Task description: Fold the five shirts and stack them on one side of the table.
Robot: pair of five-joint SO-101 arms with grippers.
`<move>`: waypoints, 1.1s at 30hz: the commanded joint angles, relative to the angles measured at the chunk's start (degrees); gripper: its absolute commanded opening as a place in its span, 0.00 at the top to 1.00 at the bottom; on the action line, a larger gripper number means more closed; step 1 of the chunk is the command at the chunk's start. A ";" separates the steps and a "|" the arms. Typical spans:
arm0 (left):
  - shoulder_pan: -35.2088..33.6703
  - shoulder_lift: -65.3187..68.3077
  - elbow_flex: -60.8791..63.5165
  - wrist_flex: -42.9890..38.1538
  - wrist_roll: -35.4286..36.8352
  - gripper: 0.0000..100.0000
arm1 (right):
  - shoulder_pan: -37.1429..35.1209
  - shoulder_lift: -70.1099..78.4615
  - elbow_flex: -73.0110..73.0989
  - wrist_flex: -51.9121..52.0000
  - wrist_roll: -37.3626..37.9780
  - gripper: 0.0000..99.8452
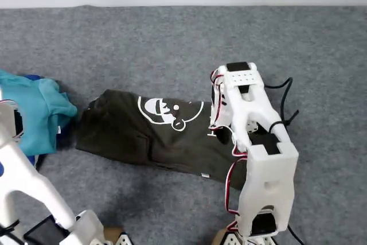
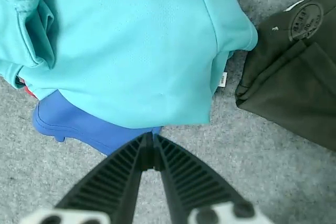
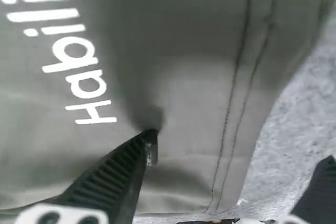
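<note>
Olive shirt [image 1: 149, 133] lies across the table [image 1: 172, 38], long axis running from the stack [image 1: 34, 116] to the right gripper [image 3: 236, 153]; that one's wide open (hem between the jaws); left gripper [image 2: 152, 148] is clenched empty beside the stack.

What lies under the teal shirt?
A blue shirt sticks out beneath the teal shirt, with a sliver of red cloth at its edge. Whatever else lies below is covered.

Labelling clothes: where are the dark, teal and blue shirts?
dark shirt [image 1: 126, 136], high view, plain left part.
teal shirt [image 2: 131, 45], left wrist view, flat middle.
blue shirt [image 2: 73, 124], left wrist view, exposed edge.
</note>
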 commanded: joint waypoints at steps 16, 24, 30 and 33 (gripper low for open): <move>0.26 -1.32 -0.31 1.14 0.09 0.99 | -1.19 9.80 -10.02 4.00 -0.53 0.86; 0.26 -1.67 -0.31 1.14 0.09 0.99 | -0.57 9.71 -10.02 5.14 -0.44 0.95; 0.26 -1.67 -0.31 1.14 0.09 0.99 | 3.21 8.40 -10.11 8.57 3.96 0.99; 0.26 -1.67 -0.31 1.14 0.09 0.99 | 7.60 5.49 -10.11 9.01 6.51 0.99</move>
